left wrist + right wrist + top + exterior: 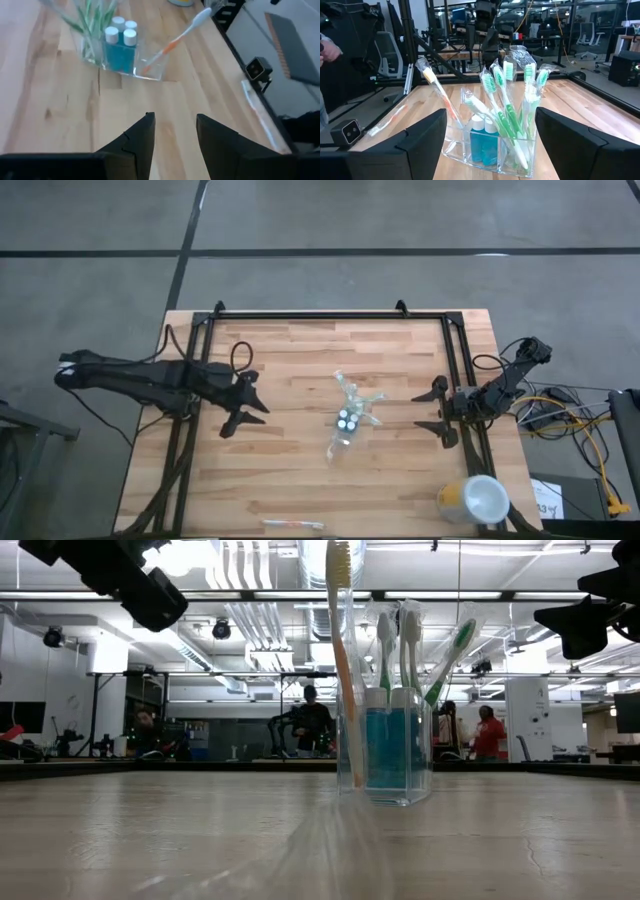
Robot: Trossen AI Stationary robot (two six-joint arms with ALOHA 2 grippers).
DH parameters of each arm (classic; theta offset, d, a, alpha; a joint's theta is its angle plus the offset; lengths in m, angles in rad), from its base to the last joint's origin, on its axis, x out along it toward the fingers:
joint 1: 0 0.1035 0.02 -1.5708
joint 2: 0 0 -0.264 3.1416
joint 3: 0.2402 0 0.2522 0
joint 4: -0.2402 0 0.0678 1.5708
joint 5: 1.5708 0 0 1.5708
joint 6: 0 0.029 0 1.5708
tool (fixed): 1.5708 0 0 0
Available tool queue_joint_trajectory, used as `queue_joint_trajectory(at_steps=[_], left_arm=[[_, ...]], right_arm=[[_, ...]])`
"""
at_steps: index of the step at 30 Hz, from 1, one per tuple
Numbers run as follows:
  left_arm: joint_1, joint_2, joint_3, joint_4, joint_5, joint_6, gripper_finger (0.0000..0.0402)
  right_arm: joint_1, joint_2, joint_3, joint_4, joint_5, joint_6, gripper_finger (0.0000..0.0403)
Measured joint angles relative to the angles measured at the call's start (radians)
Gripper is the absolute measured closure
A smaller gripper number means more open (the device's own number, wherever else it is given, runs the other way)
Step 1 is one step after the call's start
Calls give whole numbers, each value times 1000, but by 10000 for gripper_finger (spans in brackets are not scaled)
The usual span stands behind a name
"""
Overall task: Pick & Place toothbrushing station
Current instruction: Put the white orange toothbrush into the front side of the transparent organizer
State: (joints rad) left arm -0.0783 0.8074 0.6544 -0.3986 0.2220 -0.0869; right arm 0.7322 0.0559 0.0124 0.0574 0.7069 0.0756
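A small clear plastic holder [347, 423] stands on its base at the middle of the wooden table. It holds several white-and-green toothbrushes [507, 100], one orange-and-white toothbrush [175, 41] leaning out of it, and four blue tubes with white round caps [121, 31]. My left gripper [246, 406] is open, left of the holder and apart from it; the left wrist view [175, 132] shows the gap. My right gripper [440, 412] is open, right of the holder and apart from it, its fingers framing the holder in the right wrist view [490, 114].
A yellow cup with a white top [474, 499] lies at the near right corner. A wrapped toothbrush [292, 524] lies at the table's near edge. A black frame [330, 316] runs along the far edge and both sides. People show in the room beyond [310, 720].
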Motion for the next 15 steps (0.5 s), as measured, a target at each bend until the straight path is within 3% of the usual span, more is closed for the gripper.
queue_joint_trajectory(at_steps=[5,8,15], left_arm=[[-67,2,2,-1,-29,-66,252],[-154,15,-1,11,-114,-92,252],[-408,72,3,93,-478,-146,252]], right_arm=[[0,-1,0,0,0,-4,100],[0,0,0,0,0,0,96],[0,0,0,0,0,-4,93]])
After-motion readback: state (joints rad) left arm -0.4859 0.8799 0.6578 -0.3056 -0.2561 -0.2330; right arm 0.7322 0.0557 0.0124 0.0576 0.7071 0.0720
